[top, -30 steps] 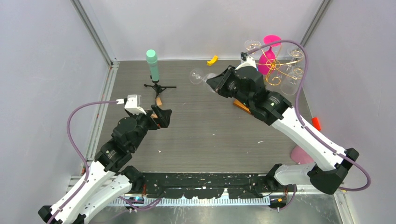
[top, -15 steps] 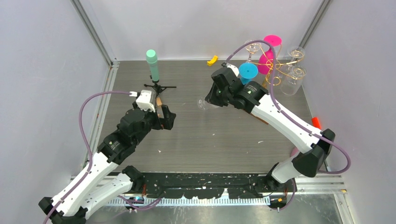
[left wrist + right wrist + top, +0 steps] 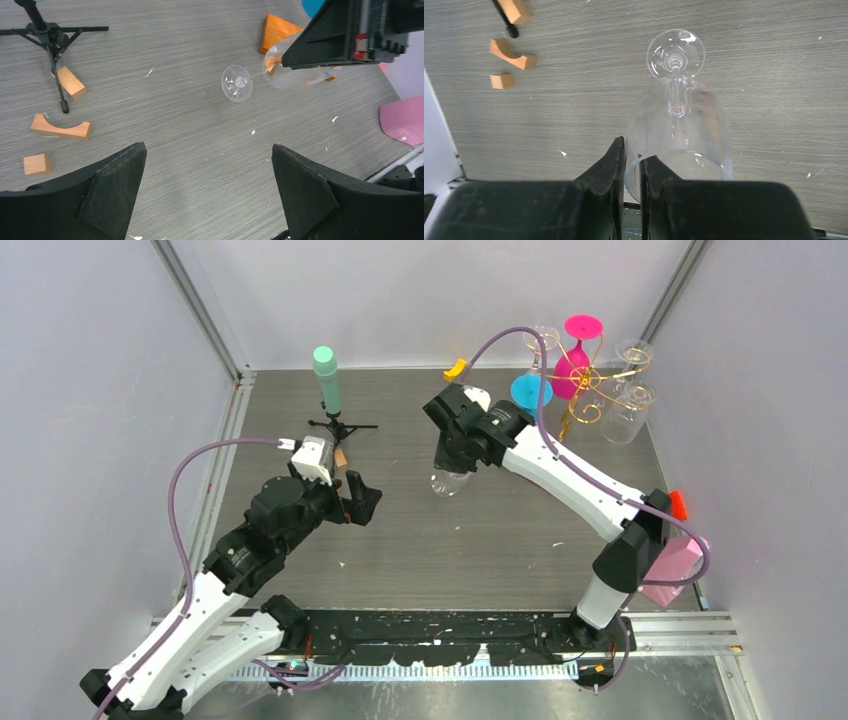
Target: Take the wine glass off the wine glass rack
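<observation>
My right gripper (image 3: 452, 452) is shut on the rim of a clear wine glass (image 3: 449, 483), held over the middle of the table, away from the rack. In the right wrist view one finger sits inside the bowl and one outside; the gripper (image 3: 631, 150) pinches the glass wall (image 3: 679, 130), and the foot (image 3: 675, 52) points at the table. The gold wire rack (image 3: 588, 390) stands at the back right, still carrying pink (image 3: 580, 330), blue (image 3: 531, 391) and clear (image 3: 628, 410) glasses. My left gripper (image 3: 360, 498) is open and empty, left of the glass (image 3: 280, 70).
A black tripod with a mint-green cylinder (image 3: 327, 380) stands at the back left. Small wooden blocks (image 3: 60, 127) lie by its feet. A yellow piece (image 3: 455, 369) lies at the back wall. A pink object (image 3: 672, 565) and a red one (image 3: 678, 504) sit at the right edge.
My right arm has lowered the clear glass almost straight down towards the table, turning it foot down. My left arm has shifted slightly to the right.
</observation>
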